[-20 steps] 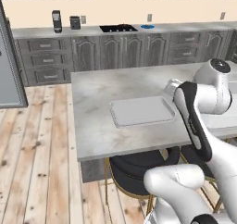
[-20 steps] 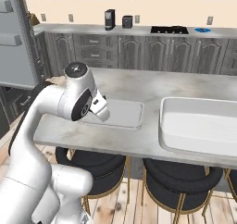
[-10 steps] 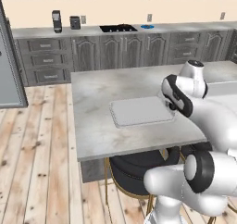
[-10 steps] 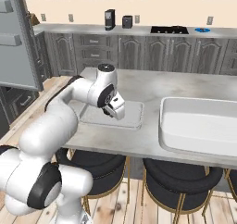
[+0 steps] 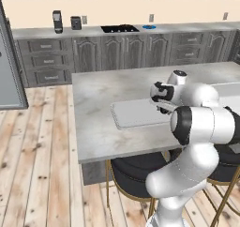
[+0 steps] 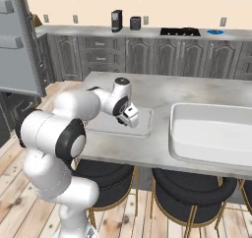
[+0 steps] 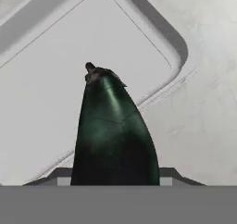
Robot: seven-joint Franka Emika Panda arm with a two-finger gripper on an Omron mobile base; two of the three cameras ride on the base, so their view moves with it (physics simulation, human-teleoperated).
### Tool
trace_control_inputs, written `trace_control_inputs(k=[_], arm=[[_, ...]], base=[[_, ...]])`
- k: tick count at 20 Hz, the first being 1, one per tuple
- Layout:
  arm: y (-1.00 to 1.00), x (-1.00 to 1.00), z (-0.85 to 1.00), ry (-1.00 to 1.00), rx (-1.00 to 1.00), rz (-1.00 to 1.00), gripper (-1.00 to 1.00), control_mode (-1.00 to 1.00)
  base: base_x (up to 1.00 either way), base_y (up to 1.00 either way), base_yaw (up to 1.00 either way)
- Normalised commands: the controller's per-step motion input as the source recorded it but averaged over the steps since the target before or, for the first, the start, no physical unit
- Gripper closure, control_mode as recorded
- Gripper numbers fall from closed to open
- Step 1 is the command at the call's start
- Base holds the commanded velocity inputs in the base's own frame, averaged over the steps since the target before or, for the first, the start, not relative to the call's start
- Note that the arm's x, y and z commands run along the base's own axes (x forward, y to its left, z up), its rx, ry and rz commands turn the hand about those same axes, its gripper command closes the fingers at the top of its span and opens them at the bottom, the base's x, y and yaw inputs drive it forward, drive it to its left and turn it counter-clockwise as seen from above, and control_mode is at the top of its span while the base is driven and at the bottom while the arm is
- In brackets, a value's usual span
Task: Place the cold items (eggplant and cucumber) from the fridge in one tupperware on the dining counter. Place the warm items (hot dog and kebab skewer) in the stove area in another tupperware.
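Note:
A dark, glossy eggplant (image 7: 113, 135) fills the middle of the hand view, stem end pointing away, and my gripper is shut on it. Under it lies a shallow white tupperware (image 7: 46, 89) on the grey marble dining counter (image 5: 93, 127); the stem hangs over the tupperware's floor near one rounded corner. From the base views my gripper (image 5: 162, 109) (image 6: 132, 120) points down at the right part of that tupperware (image 5: 133, 114) (image 6: 106, 128). Cucumber, hot dog and kebab skewer are out of view.
A second, larger white container (image 6: 211, 133) sits to the right on the counter. Black stools (image 6: 192, 193) stand under the counter's near edge. The open fridge door (image 6: 19, 40) is at the left. The stove (image 5: 119, 28) sits on the back counter.
The arm has swung forward and down from the counter's near right side. The hand now sits low over the tupperware with the eggplant.

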Motion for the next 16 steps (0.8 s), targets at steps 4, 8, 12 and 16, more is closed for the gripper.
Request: trace_control_inputs(k=[4, 8, 12, 16], arm=[[0.0, 1.0, -0.73, 0.0, 0.0, 0.05, 1.0, -1.0], [-0.07, 1.0, -0.69, 0.0, 0.0, 0.06, 1.0, -1.0], [-0.13, 1.0, -0.54, 0.0, 0.0, 0.06, 1.0, -1.0], [-0.11, 0.7, -0.38, -0.03, 0.0, 0.04, -1.0, -1.0]], base=[[0.0, 0.0, 0.0], [0.0, 0.0, 0.0], [0.0, 0.0, 0.0], [0.0, 0.0, 0.0]])
